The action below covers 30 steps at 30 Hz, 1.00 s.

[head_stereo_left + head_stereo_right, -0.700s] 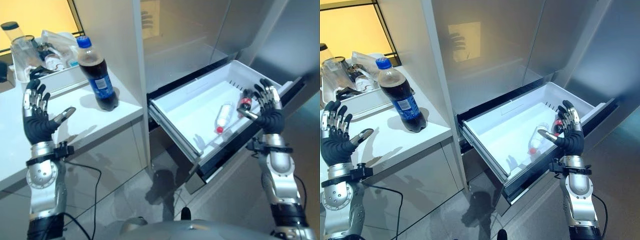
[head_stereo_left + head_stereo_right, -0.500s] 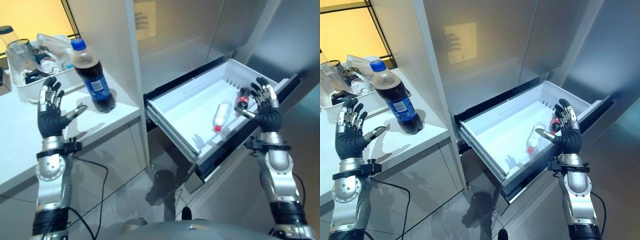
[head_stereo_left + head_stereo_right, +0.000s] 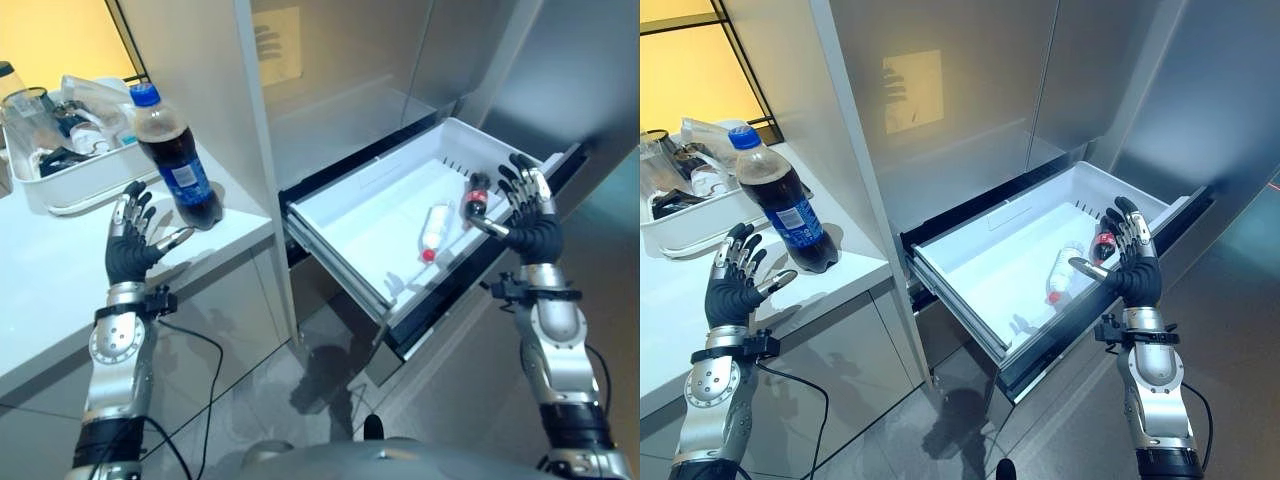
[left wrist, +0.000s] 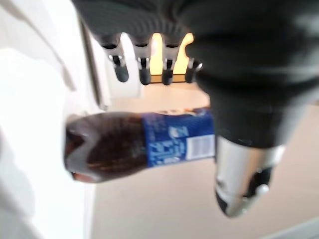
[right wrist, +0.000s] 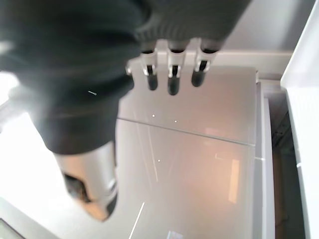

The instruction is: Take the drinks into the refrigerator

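A dark cola bottle (image 3: 172, 160) with a blue cap and blue label stands upright on the white counter (image 3: 60, 280); it also lies across the left wrist view as the cola bottle (image 4: 134, 147). My left hand (image 3: 130, 250) is open just left of it, fingers spread, thumb pointing at its base without touching. The white refrigerator drawer (image 3: 340, 235) is pulled out. Inside lie a clear bottle with a red cap (image 3: 434, 226) and a small dark bottle (image 3: 474, 197). My right hand (image 3: 528, 222) is held open at the drawer's right front corner, empty.
A white tray (image 3: 55, 185) of kitchen items and a glass jug (image 3: 22, 110) stand at the counter's back left. The tall grey refrigerator doors (image 3: 970, 90) rise behind the drawer. Grey floor (image 3: 290, 400) lies below the counter edge.
The camera has shifted. My left hand has moved right and closer to the cola bottle, still open. The right hand stays by the drawer's corner.
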Motion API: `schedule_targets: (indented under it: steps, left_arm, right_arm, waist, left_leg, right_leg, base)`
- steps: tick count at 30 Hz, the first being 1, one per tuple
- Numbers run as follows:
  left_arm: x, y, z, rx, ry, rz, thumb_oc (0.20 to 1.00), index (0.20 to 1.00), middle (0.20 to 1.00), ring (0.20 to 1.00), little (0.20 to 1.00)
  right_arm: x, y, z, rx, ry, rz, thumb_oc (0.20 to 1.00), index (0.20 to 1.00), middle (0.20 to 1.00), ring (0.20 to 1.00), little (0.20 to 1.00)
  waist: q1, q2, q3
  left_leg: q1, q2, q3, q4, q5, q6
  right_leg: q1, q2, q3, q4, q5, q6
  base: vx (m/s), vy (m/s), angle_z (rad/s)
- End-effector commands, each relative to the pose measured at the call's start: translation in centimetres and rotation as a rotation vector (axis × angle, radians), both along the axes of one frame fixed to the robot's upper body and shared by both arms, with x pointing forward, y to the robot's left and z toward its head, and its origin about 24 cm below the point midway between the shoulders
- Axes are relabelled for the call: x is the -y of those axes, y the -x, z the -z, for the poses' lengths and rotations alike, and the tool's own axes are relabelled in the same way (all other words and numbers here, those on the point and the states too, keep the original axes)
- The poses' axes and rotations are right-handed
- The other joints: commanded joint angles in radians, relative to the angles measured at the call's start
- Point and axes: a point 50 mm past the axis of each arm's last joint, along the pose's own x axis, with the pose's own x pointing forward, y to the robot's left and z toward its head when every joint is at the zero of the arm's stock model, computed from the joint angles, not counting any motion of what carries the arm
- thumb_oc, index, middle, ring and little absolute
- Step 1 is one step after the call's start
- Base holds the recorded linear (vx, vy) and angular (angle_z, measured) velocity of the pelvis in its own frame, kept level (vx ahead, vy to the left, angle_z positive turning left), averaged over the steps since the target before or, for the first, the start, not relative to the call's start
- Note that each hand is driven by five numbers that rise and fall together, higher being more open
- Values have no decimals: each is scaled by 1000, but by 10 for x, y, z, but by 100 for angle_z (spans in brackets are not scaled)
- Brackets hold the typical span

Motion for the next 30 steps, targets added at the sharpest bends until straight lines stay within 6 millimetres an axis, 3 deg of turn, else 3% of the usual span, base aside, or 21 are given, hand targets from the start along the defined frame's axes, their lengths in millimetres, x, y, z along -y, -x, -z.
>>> schedule_targets:
  steps: [1, 13, 30]
  left_arm:
    - [2, -7, -8, 50, 0, 19, 1000, 1000, 1000, 1000, 1000]
    - [2, -10, -11, 56, -11, 28, 1000, 1000, 1000, 1000, 1000]
    - [18, -56, -52, 123, -125, 99, 1000, 1000, 1000, 1000, 1000]
  right_arm:
    - [-8, 1, -45, 227, 7, -55, 1000, 1000, 1000, 1000, 1000]
    - [-6, 2, -44, 220, 2, -49, 1000, 1000, 1000, 1000, 1000]
    - [-19, -6, -48, 215, -13, -142, 1000, 1000, 1000, 1000, 1000]
  waist:
    - [-1, 0, -8]
    - [-7, -2, -8]
    - [-38, 0, -12]
  left_leg:
    - [-8, -25, -65, 12, -76, 46]
    - [-5, -26, -60, 12, -78, 46]
    - [10, -21, -51, 7, -80, 39]
  right_leg:
    - [4, -33, -56, 119, -87, 60]
    - [0, -30, -49, 119, -85, 61]
    - [7, -22, -43, 117, -86, 61]
  base:
    - [-5, 2, -4]
    - [0, 0, 0]
    - [12, 3, -1]
